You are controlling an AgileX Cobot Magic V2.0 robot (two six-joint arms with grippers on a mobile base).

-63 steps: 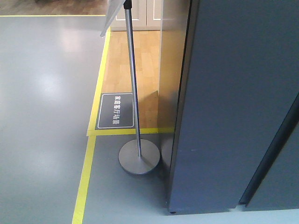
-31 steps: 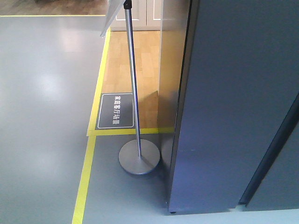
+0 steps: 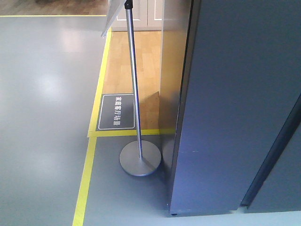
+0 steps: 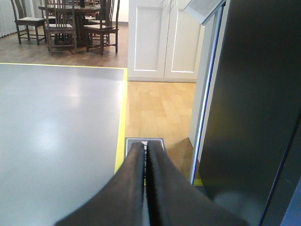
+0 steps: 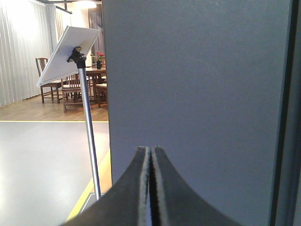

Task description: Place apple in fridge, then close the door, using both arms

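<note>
The dark grey fridge (image 3: 235,103) fills the right of the front view, its outer face towards me. It also fills the right of the left wrist view (image 4: 254,108) and most of the right wrist view (image 5: 197,84). No white interior shows. A dark vertical gap (image 3: 275,150) runs down its right part. The apple is out of view. My left gripper (image 4: 146,143) is shut and empty, pointing over the floor left of the fridge. My right gripper (image 5: 151,149) is shut and empty, facing the fridge's grey face. Neither arm shows in the front view.
A sign stand with a round metal base (image 3: 139,157) and thin pole (image 3: 133,75) stands just left of the fridge; its tilted board (image 5: 66,54) is at the top. Yellow floor tape (image 3: 87,179) borders a wood floor patch. White cabinets (image 4: 162,40), table and chairs (image 4: 70,21) lie beyond.
</note>
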